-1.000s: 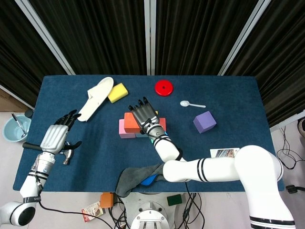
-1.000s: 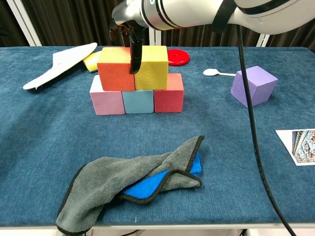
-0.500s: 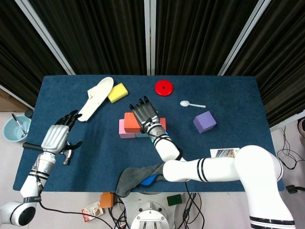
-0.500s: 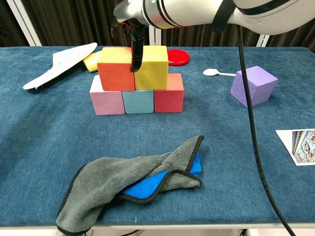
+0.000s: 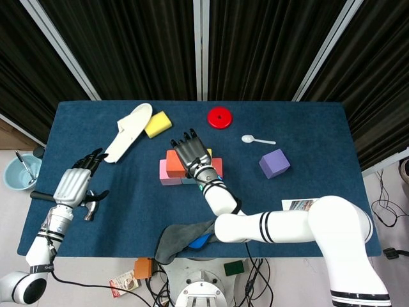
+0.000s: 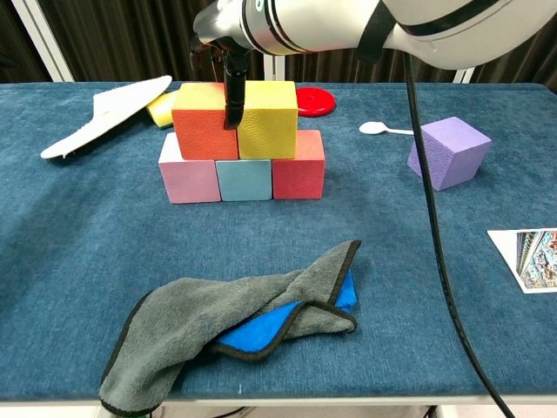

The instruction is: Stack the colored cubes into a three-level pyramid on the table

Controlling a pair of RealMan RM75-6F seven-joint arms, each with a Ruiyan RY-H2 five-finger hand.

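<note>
A pink cube (image 6: 189, 180), a light blue cube (image 6: 244, 180) and a red cube (image 6: 298, 174) form a row on the blue table. An orange cube (image 6: 204, 120) and a yellow cube (image 6: 268, 118) sit side by side on top of them. The purple cube (image 6: 448, 152) stands alone to the right, also seen in the head view (image 5: 274, 163). My right hand (image 5: 192, 155) hovers over the stack with fingers spread and holds nothing; one finger (image 6: 231, 91) hangs in front of the orange-yellow seam. My left hand (image 5: 75, 182) hovers near the table's left edge, fingers extended.
A hammer (image 5: 90, 208) lies under my left hand. A white shoe insole (image 5: 129, 131), a yellow sponge (image 5: 158, 123), a red disc (image 5: 219, 118) and a white spoon (image 5: 257, 139) lie behind the stack. A grey-and-blue cloth (image 6: 235, 322) sits in front, a printed card (image 6: 531, 259) at right.
My right hand has drifted slightly left over the stack, its hanging finger now nearer the orange cube's edge. Cubes and the left hand have not moved.
</note>
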